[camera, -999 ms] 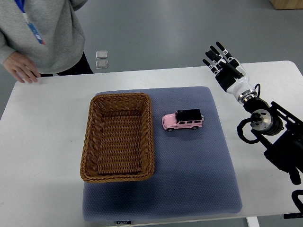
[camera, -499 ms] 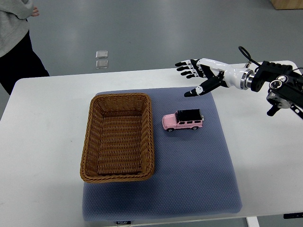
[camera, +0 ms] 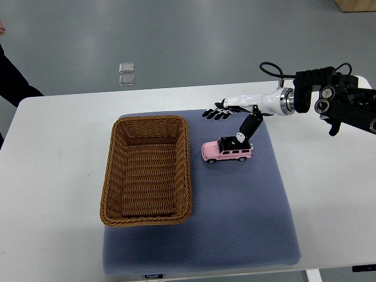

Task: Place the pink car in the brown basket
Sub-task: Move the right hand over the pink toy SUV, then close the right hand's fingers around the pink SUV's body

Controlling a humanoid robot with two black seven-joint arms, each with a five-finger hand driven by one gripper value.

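Right hand (camera: 234,117) over mat (camera: 252,229), fingers spread flat leftward along far mat edge, thumb angled down to black roof of car (camera: 227,150); touching or just above, cannot tell. Nothing gripped. Left hand out of view.

Car upright on mat, just right of basket (camera: 147,170), apart from its rim, nose toward basket. Basket empty, lying on left part of mat, on white worktop (camera: 53,176).

Risks, judged:
- Thumb on roof with fingers beyond the far side: closing from here likely pinches only the top edge, so car could tip or squirt out.
- Wheeled toy: side push from thumb could roll it toward basket wall or skid it on the mat before a grip forms.
- Weak pinch on smooth body: possible drop during carry, short of basket or onto rim.
- Low carry: car or fingers could catch basket's raised right wall and shove basket.

Counts: one car, one basket, one mat, one worktop, one hand in view. Two small clear squares (camera: 126,73) on floor beyond worktop. Dark part of a person (camera: 12,79) at top left edge.
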